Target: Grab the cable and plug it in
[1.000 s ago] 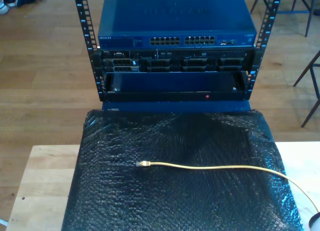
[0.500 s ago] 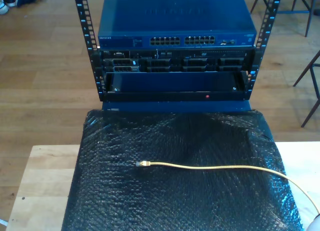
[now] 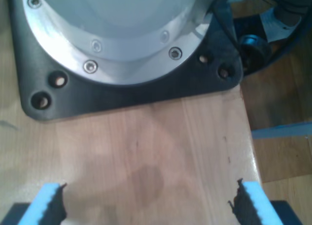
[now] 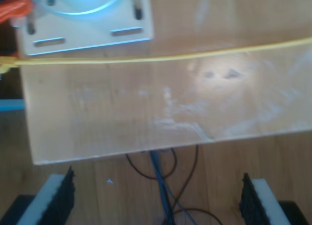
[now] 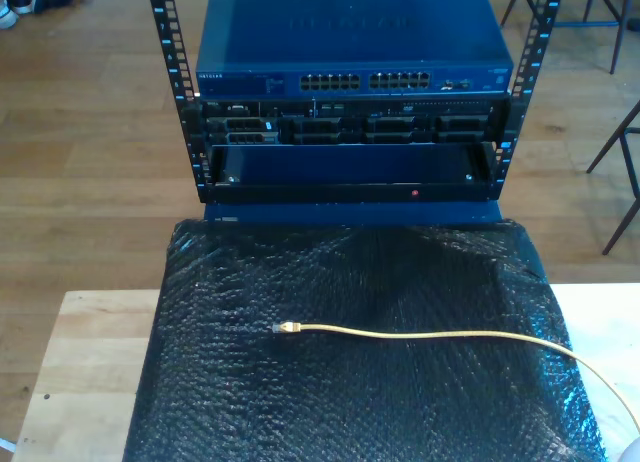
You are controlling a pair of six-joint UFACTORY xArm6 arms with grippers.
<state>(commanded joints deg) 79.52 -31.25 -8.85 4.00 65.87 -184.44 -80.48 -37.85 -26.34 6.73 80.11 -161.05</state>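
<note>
A pale shape at the exterior view's lower right has shrunk; both tools gape, cable (image 5: 420, 334) untouched.

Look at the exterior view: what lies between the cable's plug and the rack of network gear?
Just bare black bubble wrap. Nothing sits on it between the plug of the yellow cable and the rack.

My second gripper (image 4: 158, 198) hangs with its jaws spread wide above a pale wooden tabletop (image 4: 161, 108). The yellow cable (image 4: 161, 57) runs straight across the wood, just beside a metal base plate (image 4: 87, 32). Thin dark wires (image 4: 163, 186) lie on the floor below the table's edge.
</note>
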